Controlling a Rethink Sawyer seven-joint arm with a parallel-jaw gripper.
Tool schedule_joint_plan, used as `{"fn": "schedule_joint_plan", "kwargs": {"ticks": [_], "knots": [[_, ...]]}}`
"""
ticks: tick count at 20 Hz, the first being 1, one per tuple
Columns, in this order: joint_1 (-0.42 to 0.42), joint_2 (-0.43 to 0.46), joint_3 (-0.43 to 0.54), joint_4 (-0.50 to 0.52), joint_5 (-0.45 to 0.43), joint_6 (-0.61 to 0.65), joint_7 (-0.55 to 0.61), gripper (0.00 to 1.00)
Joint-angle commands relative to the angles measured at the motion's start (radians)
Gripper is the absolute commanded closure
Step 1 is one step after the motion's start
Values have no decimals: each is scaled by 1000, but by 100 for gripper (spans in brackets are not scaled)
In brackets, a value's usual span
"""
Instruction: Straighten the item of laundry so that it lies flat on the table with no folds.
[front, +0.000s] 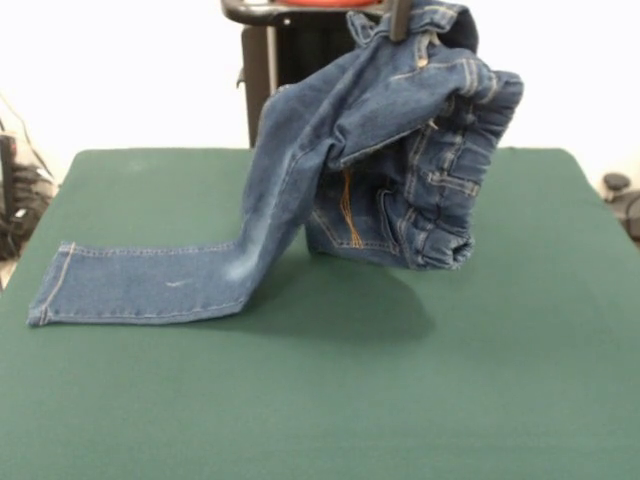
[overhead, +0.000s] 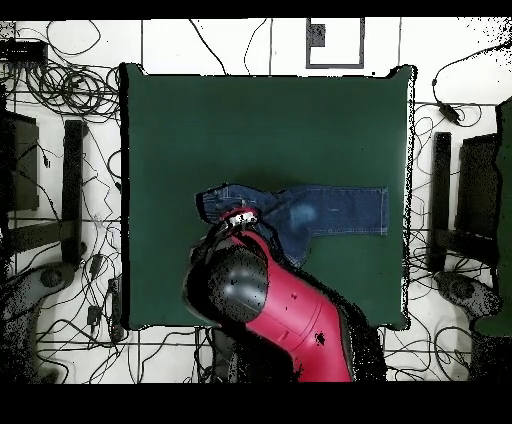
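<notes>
Front view: the jeans (front: 330, 180) are held up by their waist end at the top centre-right of the frame, where the claw (front: 401, 25) shows only as a dark tip at the top edge, clamped on the denim near the waistband. From that point the fabric hangs in a bunched mass in the centre-right of the frame, the waistband and pocket area folded over on themselves, with orange-tan stitching visible on the lower part of the bundle. The bottom of this bundle appears to rest on the green worktop (front: 320, 400) or just above it; contact cannot be confirmed. One leg slopes down from the raised mass toward the left and then lies flat along the worktop, ending in a hemmed cuff at the left-centre of the frame, close to the worktop's left edge. A faded pale patch shows on this flat section. A shadow falls on the felt below the hanging bundle. Overhead view: the red and black arm (overhead: 290, 320) enters from the bottom centre and covers part of the garment; the claw itself shows as a small white and silver piece at the arm's tip. The jeans lie in the middle to lower right part of the green surface, with the straight leg extending toward the right of the frame and a darker crumpled portion at centre.
</notes>
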Motion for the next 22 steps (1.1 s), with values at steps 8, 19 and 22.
{"fn": "schedule_joint_plan", "kwargs": {"ticks": [8, 19, 22], "knots": [[9, 102, 132, 72, 109, -141, 244, 100], [-5, 109, 185, 131, 154, -225, 223, 100], [-2, 110, 184, 129, 156, -222, 222, 100]]}}
